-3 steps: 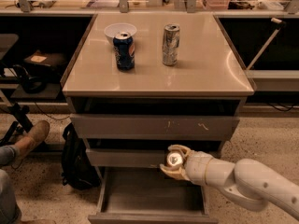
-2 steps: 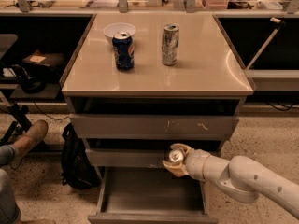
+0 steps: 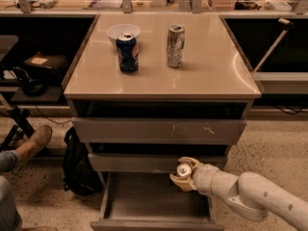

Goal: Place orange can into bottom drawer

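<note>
My gripper [image 3: 185, 173] reaches in from the lower right and is shut on the orange can [image 3: 183, 170], whose silver top faces the camera. It holds the can over the back right part of the open bottom drawer [image 3: 144, 196], just in front of the middle drawer's front. The drawer's bare grey interior shows beneath the can. The can's body is mostly hidden by the fingers [image 3: 182, 184].
A dark blue can [image 3: 127, 52], a silver-grey can [image 3: 175, 45] and a white bowl [image 3: 123, 31] stand on the cabinet top [image 3: 207, 76]. A black backpack [image 3: 79, 165] leans at the cabinet's left. A person's shoe [image 3: 34, 143] lies at the far left.
My gripper with the orange can has shifted slightly and stays over the open bottom drawer. Nothing else moved.
</note>
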`<state>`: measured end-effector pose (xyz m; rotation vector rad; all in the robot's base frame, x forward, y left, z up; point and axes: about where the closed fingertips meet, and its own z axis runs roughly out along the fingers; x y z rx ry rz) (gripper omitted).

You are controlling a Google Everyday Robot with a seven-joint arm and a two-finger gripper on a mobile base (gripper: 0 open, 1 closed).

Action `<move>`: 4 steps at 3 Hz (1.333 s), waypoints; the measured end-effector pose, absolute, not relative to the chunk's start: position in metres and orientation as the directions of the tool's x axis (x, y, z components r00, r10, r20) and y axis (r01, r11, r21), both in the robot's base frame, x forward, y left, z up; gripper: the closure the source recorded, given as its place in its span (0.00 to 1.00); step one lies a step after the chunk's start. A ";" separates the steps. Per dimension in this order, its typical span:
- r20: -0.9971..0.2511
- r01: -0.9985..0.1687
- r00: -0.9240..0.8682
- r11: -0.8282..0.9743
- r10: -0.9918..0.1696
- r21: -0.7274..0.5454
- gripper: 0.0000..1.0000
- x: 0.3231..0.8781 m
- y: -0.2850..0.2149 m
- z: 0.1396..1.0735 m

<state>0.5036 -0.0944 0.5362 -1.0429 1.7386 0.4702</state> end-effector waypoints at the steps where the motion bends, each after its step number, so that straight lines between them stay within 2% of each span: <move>1: -0.899 -0.812 -0.198 0.579 -0.390 -0.073 1.00 0.486 -0.105 0.465; 2: -0.909 -0.798 -0.313 0.595 -0.276 0.094 1.00 0.488 -0.101 0.386; 3: -0.910 -0.776 -0.349 0.613 -0.224 0.147 1.00 0.489 -0.097 0.357; 4: -0.915 -0.766 -0.344 0.627 -0.213 0.142 1.00 0.485 -0.105 0.357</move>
